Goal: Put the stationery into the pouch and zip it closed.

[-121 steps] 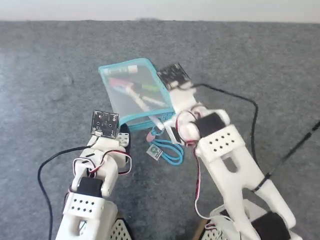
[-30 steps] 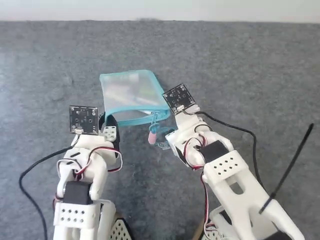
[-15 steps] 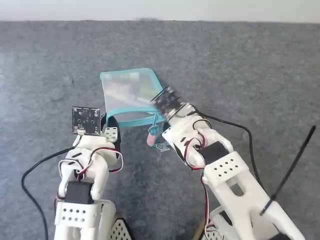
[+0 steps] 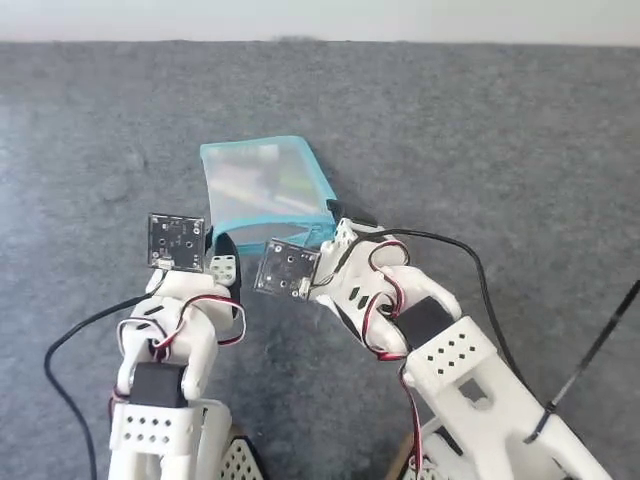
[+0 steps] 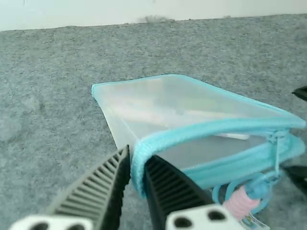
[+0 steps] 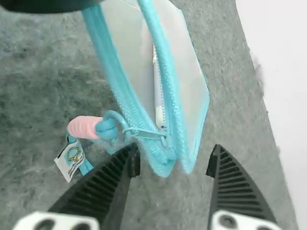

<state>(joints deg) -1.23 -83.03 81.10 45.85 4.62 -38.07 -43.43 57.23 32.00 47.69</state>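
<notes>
**Grey table [image 4: 500, 130]: pouch [image 4: 262, 185] clamped by left gripper [image 5: 136, 155], right gripper [image 6: 175, 151] spread at the zip end**

Grey, felt-like cloth is seen over the whole table, and a pale wall [image 4: 320, 20] is seen along its far edge. Nearest the camera in the high view, two white arms are set side by side. The left arm [image 4: 165, 370] is placed low on the left, and the right arm [image 4: 450, 370] is angled in from the lower right.

Just beyond the wrists, the pouch's near edge is met. Its corner on the left arm's side is pinched between the left gripper's ribbed fingers [image 5: 100, 184], which are closed tight on the blue zip trim. At the other near corner the right gripper is held with its jaws wide apart, one on each side of the pouch's end. No contact with the pouch can be made out there. The slider [image 6: 165, 140] is found at this end, and the zip gapes open along the edge. From the slider a blue cord [image 6: 112, 125] is hung, and a pink bead [image 6: 84, 127] and a small paper tag [image 6: 71, 159] are carried on it.

Farther on, the pouch's body is stretched away from the arms over the table. Through its cloudy wall the stationery [image 4: 245, 186] is made out only as faint pink, green and white streaks.
</notes>
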